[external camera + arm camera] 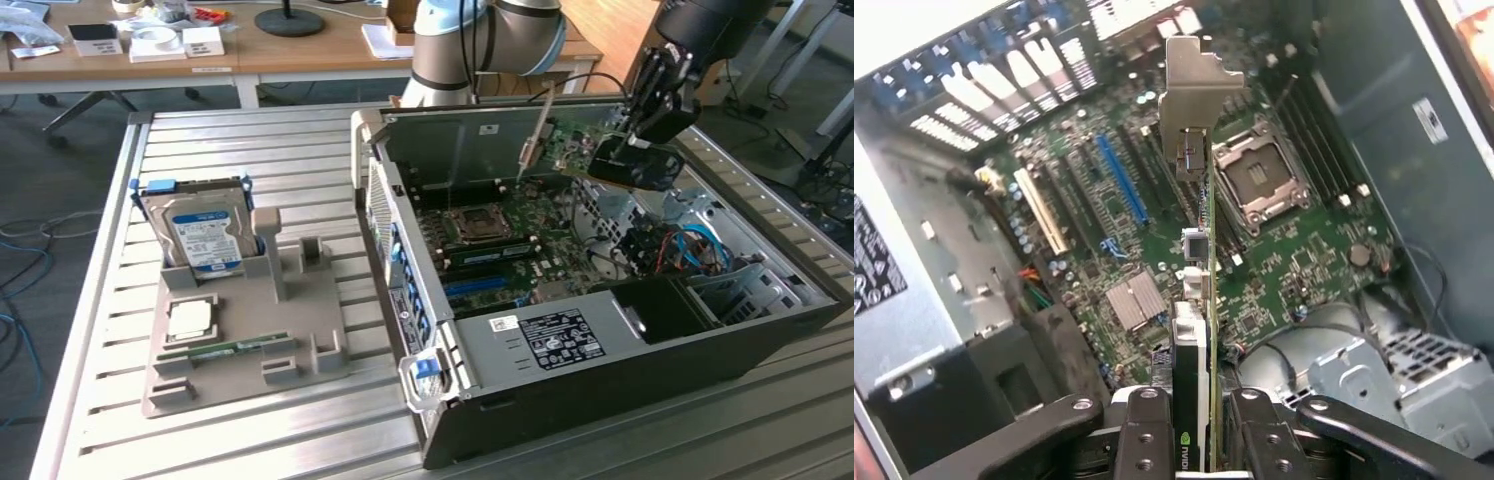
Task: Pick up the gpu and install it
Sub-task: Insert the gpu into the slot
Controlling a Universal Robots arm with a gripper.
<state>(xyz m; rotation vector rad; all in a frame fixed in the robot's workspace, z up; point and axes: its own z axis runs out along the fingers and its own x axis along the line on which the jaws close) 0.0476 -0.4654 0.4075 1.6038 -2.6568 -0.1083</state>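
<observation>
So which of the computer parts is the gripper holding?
The gpu, the thin green card with a metal bracket, clamped in the gripper over the open case; the hard drive, processor and RAM stick sit on the grey holder.

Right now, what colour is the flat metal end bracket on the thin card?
Pale silver-grey; the gpu bracket shows best in wrist view.

The open case [574, 400] lies on the table [267, 440] at the exterior view's right, motherboard [521, 230] inside it; the gpu [567, 152] hangs on edge over that board (clamped in the gripper [627, 150]). At the left sits a holder [240, 370], hard drive [200, 235] upright in it
</observation>
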